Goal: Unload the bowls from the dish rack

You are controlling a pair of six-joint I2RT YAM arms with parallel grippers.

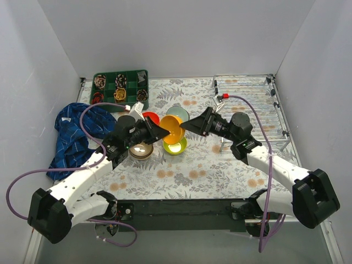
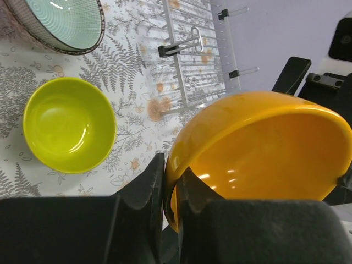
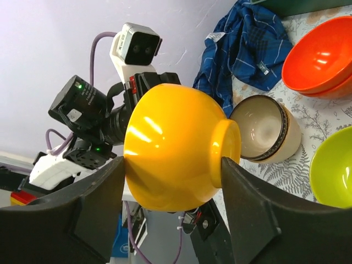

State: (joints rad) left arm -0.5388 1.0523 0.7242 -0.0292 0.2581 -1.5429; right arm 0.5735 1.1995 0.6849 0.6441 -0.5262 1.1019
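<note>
From above, the yellow-orange bowl (image 1: 171,130) hangs in the air between the two arms over the fern-printed table (image 1: 209,165), clear of the dish rack (image 1: 250,102) at the far right. The left wrist camera shows what the overhead view cannot. The left gripper (image 2: 170,179) is clamped on the bowl's rim, with one finger inside the wall and one outside. The same view shows the lime green bowl (image 2: 69,124) and the pale mint bowl (image 2: 60,22) standing upright on the table. The right wrist view gives the other side of the held bowl. The right gripper (image 3: 172,162) has its fingers spread wide, one at the bowl's flank and one at its foot ring, but whether they press on it cannot be told. Behind the bowl, that camera also catches the red-orange bowls (image 3: 319,58) nested together, the beige bowl (image 3: 267,137) beside them, and the crumpled blue cloth (image 3: 253,44). The overhead view shows the green tray (image 1: 121,87), at the far left corner.
</note>
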